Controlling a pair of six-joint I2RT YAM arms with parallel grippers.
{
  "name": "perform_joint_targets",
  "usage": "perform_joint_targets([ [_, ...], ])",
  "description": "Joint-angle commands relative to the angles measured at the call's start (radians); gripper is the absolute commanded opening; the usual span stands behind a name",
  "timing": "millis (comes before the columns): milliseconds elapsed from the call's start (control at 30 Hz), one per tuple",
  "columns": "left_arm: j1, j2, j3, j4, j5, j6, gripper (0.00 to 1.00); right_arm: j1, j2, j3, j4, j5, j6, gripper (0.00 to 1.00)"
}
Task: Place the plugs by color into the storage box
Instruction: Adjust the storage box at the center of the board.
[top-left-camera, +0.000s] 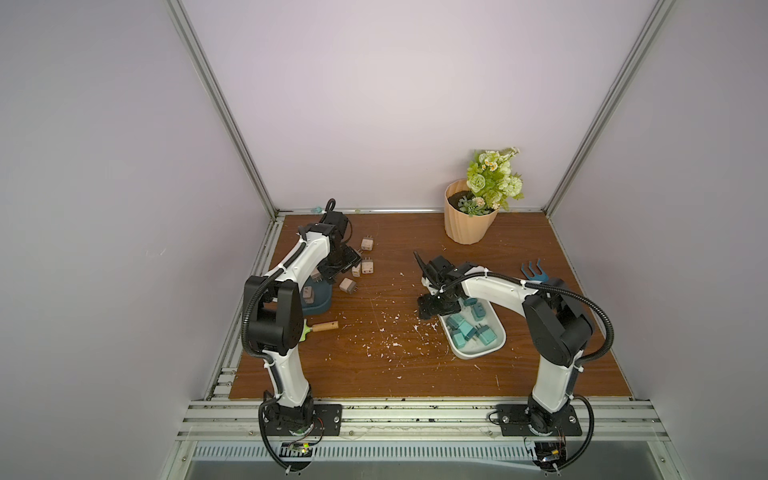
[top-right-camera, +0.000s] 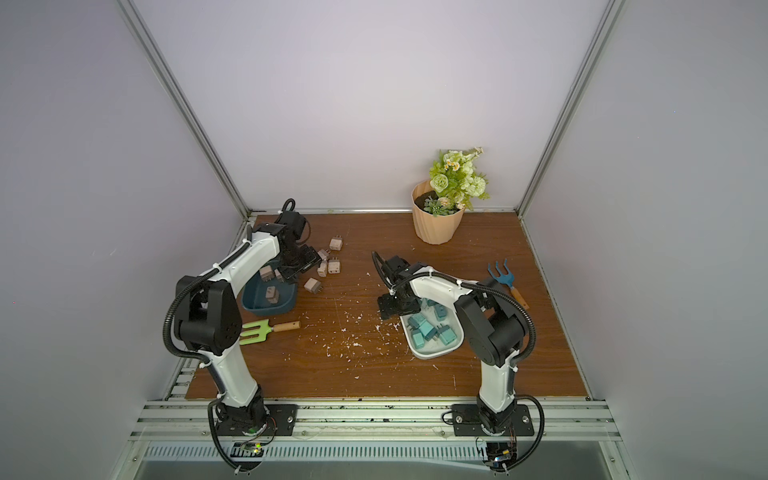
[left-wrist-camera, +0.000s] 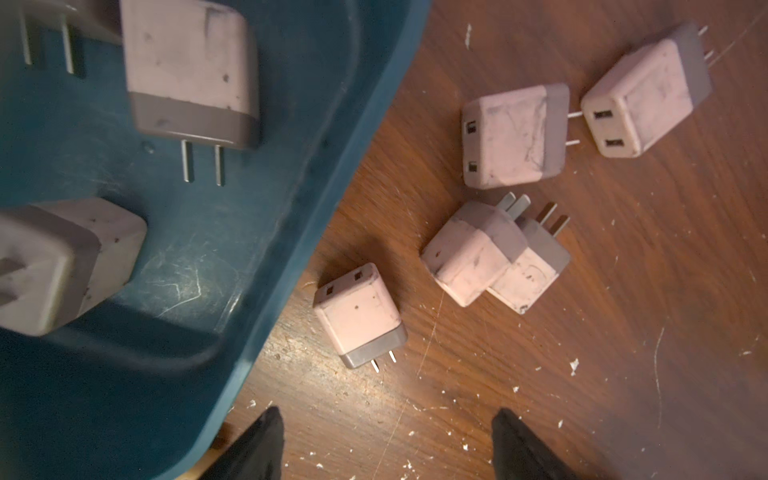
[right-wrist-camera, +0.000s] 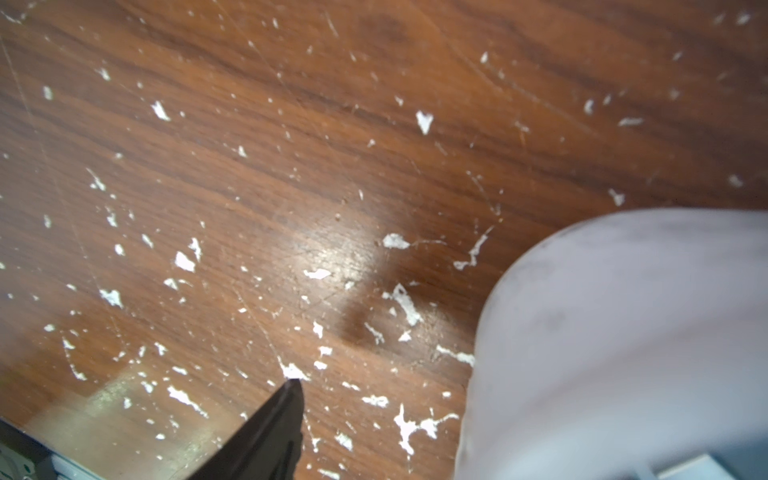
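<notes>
1. on the table (top-left-camera: 374, 374) beside the blue bin (left-wrist-camera: 124, 374) we count five pink plugs (left-wrist-camera: 359, 311); three more lie inside it.
2. the white bin (top-left-camera: 478, 353) holds about six teal plugs (top-left-camera: 467, 330).
3. the left gripper (left-wrist-camera: 386, 411) gapes empty; the right gripper (top-left-camera: 428, 311) is open too.

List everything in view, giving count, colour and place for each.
table: one, brown wood.
dark teal bin: one, table's left side.
white bin: one, right of centre.
pinkish-tan plugs: eight seen, five loose on the table, three in the dark teal bin.
teal plugs: several, in the white bin, partly hidden by the right arm.
flower pot: one, peach with green-white flowers, back right.
green garden fork: one, wooden handle, front left.
blue garden fork: one, right side.
white flecks: many, scattered mid-table.
left gripper: black, open, by the dark teal bin's rim, near the loose plugs.
right gripper: black, open, at the white bin's far-left end.
</notes>
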Motion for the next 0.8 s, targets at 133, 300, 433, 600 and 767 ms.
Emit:
perform_joint_targets([
  [133,0.002,0.097,0.007,-0.002,0.006,-0.071,0.79,0.005,-0.022,-0.028,-0.013,0.022,-0.012,0.80],
  [300,0.002,0.132,0.002,0.017,0.006,-0.064,0.78,0.005,-0.027,-0.030,-0.019,0.030,-0.016,0.80],
  [433,0.005,0.156,0.001,0.023,0.003,-0.062,0.77,0.006,-0.028,-0.032,-0.021,0.035,-0.022,0.80],
  [600,0.003,0.171,-0.012,0.045,0.000,-0.058,0.72,0.006,-0.024,-0.027,-0.027,0.039,-0.030,0.80],
  [767,0.003,0.171,-0.041,0.053,-0.012,-0.052,0.70,0.005,-0.021,-0.022,-0.027,0.038,-0.037,0.80],
])
